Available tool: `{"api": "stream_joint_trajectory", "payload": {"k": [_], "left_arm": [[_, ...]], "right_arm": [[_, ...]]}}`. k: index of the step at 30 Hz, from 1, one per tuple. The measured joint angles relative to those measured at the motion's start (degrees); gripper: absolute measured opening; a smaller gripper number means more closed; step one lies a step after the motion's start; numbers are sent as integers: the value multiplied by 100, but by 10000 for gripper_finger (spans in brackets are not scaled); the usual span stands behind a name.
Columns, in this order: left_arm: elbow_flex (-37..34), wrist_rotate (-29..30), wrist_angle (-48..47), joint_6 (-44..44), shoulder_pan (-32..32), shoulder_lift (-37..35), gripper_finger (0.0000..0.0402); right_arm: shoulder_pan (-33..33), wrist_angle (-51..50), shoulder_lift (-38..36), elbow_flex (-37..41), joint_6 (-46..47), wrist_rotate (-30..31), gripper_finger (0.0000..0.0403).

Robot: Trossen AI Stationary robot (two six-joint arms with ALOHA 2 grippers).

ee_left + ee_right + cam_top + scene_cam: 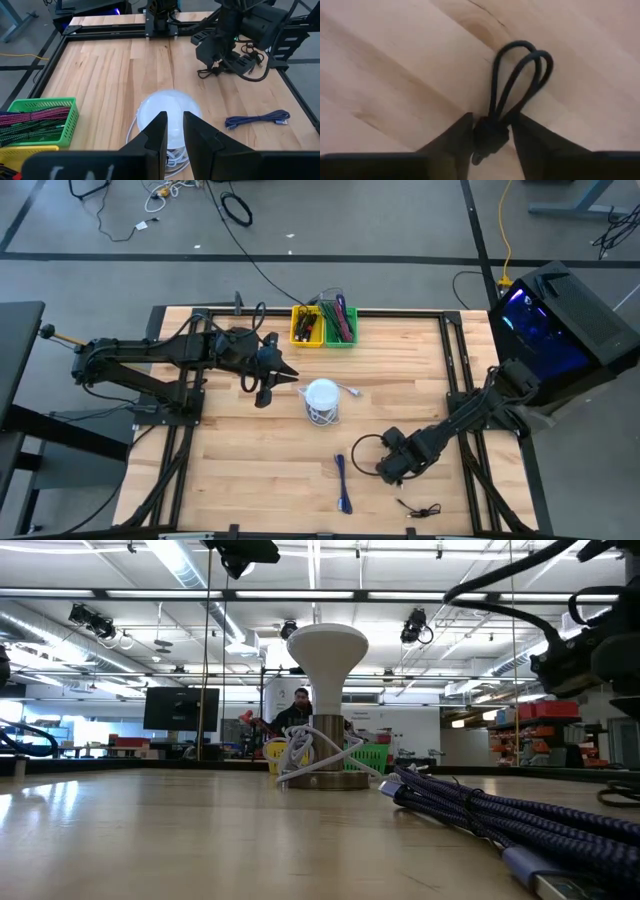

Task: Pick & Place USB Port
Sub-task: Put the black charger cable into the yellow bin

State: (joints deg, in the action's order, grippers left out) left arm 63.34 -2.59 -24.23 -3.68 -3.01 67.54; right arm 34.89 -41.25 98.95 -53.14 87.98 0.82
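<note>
Evidently mid-grasp: looped black USB cable [512, 85] lying on the pale wooden counter [250, 460], bundled end sitting between the spread fingers of the right end effector [491, 131], not yet pinched. Next, by judgement: close on the bundle, lift clear, carry toward the bins. Far from that end effector, across the counter: green plastic bin [340, 326] packed with dark cables, yellow bin [306, 326] alongside. Left end effector [174, 131], fingers slightly apart, hovering near white dome-shaped lamp [322, 395]. Blue braided cable [343, 483] near the right end effector.
</note>
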Motion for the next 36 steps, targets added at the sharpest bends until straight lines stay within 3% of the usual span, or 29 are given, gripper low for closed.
{"api": "stream_joint_trajectory", "payload": {"k": [6, 9, 14, 19, 24, 29, 36], "left_arm": [[1, 0, 0, 2, 0, 1, 64], [0, -2, -4, 0, -2, 1, 64], [-1, -2, 18, 0, -2, 1, 64], [-1, -2, 169, 0, -2, 1, 64], [0, -17, 657, 161, 0, 1, 64], [1, -272, 1206, 301, -4, 1, 64], [1, -516, 1818, 346, -2, 1, 64]], "right_arm": [[-28, 7, -65, 18, -421, 105, 19], [-139, 146, -272, 45, -498, 573, 18], [-482, 328, -853, 43, -1486, 1394, 10], [-1052, 775, -1609, 39, -3009, 2234, 10], [-1623, 1754, -2325, 39, -4809, 2609, 10], [-2101, 3417, -2735, 35, -6721, 2352, 10], [-2680, 5390, -2738, 28, -8315, 1189, 10]]}}
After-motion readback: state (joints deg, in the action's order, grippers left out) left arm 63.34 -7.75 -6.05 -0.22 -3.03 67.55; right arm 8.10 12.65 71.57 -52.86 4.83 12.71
